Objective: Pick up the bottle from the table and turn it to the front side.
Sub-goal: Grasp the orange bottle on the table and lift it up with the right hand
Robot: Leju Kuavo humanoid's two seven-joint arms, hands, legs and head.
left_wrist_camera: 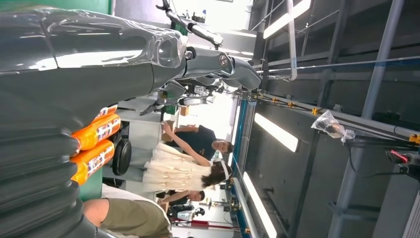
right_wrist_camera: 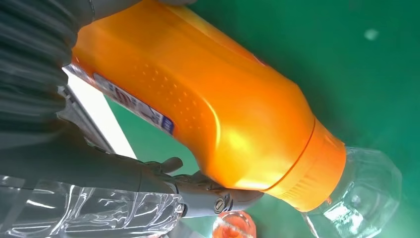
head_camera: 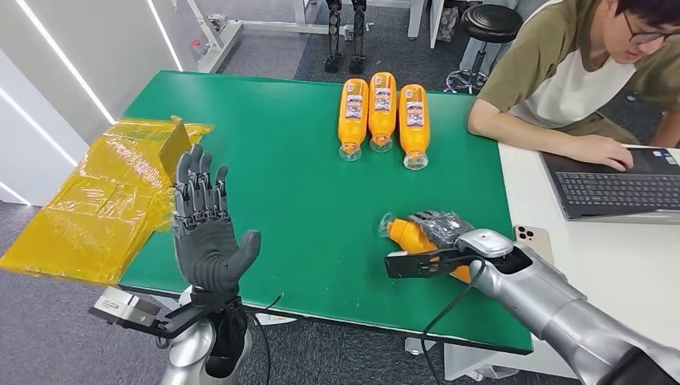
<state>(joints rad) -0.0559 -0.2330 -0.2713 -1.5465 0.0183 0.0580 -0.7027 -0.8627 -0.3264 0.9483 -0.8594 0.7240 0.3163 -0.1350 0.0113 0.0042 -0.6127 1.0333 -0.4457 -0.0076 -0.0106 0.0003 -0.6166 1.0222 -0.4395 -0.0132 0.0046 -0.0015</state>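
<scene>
Lower right of the head view, we see our right hand (head_camera: 437, 228) wrapped around the orange bottle (head_camera: 407, 235) lying on the green table (head_camera: 305, 184) — our left hand (head_camera: 207, 233) raised lower left, fingers spread, holding nothing.

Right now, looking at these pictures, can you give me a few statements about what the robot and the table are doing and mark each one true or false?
1. The right robot hand grips an orange bottle. True.
2. Three more orange bottles lie side by side at the far side of the green table. True.
3. The left robot hand holds a bottle too. False: it is raised, fingers apart, holding nothing.
4. The held bottle's cap is black. False: it is clear.
5. A person sits at a laptop beside the table. True.
</scene>
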